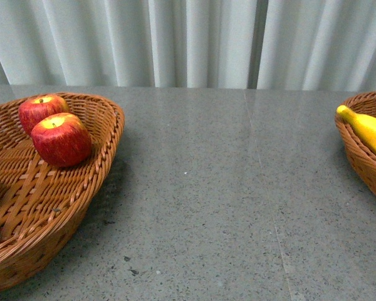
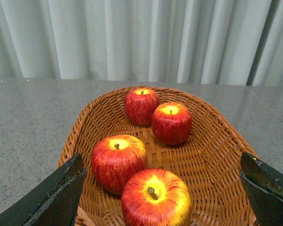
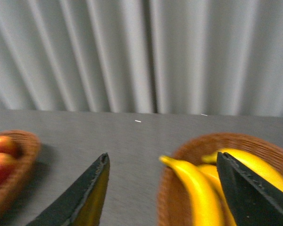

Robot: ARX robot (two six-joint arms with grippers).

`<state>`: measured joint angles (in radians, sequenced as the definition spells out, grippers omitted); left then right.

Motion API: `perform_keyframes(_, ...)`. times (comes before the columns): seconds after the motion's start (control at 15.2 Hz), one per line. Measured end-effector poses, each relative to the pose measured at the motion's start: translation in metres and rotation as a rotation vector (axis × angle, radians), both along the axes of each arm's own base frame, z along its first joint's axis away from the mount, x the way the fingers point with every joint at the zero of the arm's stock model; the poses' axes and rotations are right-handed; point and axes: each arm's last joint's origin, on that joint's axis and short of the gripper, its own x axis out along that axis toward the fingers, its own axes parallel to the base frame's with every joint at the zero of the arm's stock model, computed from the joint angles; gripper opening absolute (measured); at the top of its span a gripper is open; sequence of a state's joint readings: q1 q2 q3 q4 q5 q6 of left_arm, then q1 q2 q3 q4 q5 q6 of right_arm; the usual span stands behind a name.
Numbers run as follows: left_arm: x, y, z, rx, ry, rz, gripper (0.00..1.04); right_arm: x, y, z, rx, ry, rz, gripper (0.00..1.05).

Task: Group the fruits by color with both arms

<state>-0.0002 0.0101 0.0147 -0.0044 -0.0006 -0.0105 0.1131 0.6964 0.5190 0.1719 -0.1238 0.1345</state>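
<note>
**Apples in one basket, bananas in the other**

Nearest the left wrist camera, the left gripper (image 2: pixel 162 188) stands wide open, holding nothing, its two black fingers (image 2: pixel 52 197) spread either side of the left basket (image 2: pixel 217 155). Four red apples lie in that basket: one closest (image 2: pixel 155 197), one touching it just beyond (image 2: pixel 118 161), and a touching pair (image 2: pixel 141 104) (image 2: pixel 171 122) toward the far rim. From the front, two apples (image 1: pixel 61 139) (image 1: pixel 42 108) show in the left basket (image 1: pixel 94 172) on the grey table (image 1: pixel 219 188), with a banana (image 1: pixel 368 130) in the right basket (image 1: pixel 360 157) at the opposite edge, well apart. The right wrist view is blurred; the right gripper (image 3: pixel 162 188) is wide open and empty above the right basket (image 3: pixel 167 197), where yellow bananas (image 3: pixel 193 188) lie together. Pale curtains (image 1: pixel 194 41) hang behind the table
</note>
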Motion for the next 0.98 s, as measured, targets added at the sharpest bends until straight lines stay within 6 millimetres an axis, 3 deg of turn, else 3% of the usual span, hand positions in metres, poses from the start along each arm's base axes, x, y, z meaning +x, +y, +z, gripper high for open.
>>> perform_keyframes(0.13, 0.000, 0.000, 0.000, 0.000, 0.000, 0.000, 0.98, -0.030, -0.016, -0.030, -0.090, 0.002, -0.220, 0.51)
perform_keyframes(0.39, 0.000, 0.000, 0.000, 0.000, 0.000, 0.000, 0.98, -0.043, -0.022, -0.067, -0.122, -0.018, -0.236, 0.02)
perform_keyframes(0.98, 0.000, 0.000, 0.000, 0.000, 0.000, 0.000, 0.98, -0.055, -0.022, -0.105, -0.128, -0.019, -0.236, 0.02)
